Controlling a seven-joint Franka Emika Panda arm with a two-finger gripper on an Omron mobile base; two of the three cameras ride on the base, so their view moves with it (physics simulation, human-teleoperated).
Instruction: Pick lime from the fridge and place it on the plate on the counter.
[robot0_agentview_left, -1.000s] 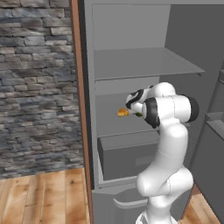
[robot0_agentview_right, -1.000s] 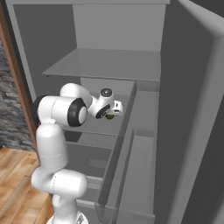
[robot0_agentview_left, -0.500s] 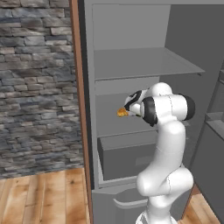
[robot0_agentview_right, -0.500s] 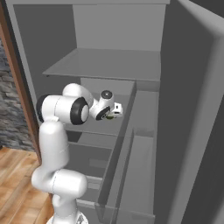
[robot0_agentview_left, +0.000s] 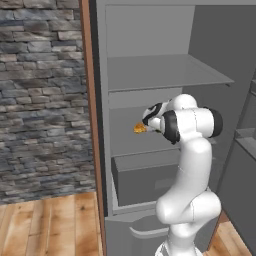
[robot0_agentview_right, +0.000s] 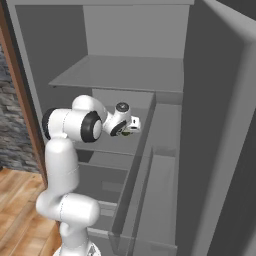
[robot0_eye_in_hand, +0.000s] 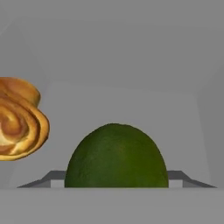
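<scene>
The lime (robot0_eye_in_hand: 116, 157) sits low in the hand view, a dark green round fruit on a middle shelf of the fridge (robot0_agentview_left: 165, 75). My gripper (robot0_eye_in_hand: 116, 180) has its two fingertips (robot0_eye_in_hand: 54, 178) pressed against the lime's left and right sides. In the left base view the gripper (robot0_agentview_left: 148, 121) reaches into the fridge at mid height. In the right base view the gripper (robot0_agentview_right: 131, 130) is over the same shelf, with a sliver of the green lime (robot0_agentview_right: 127, 134) under it. The plate and the counter are out of view.
An orange-yellow swirled pastry (robot0_eye_in_hand: 17, 118) lies just left of the lime on the shelf, also seen as the pastry (robot0_agentview_left: 139, 128). A grey drawer (robot0_agentview_left: 145, 180) sits below. The open fridge door (robot0_agentview_right: 220, 150) stands at right, a stone wall (robot0_agentview_left: 40, 100) at left.
The fingers have closed in from wide open onto the lime. The arm has shifted only slightly and the lime has not moved.
</scene>
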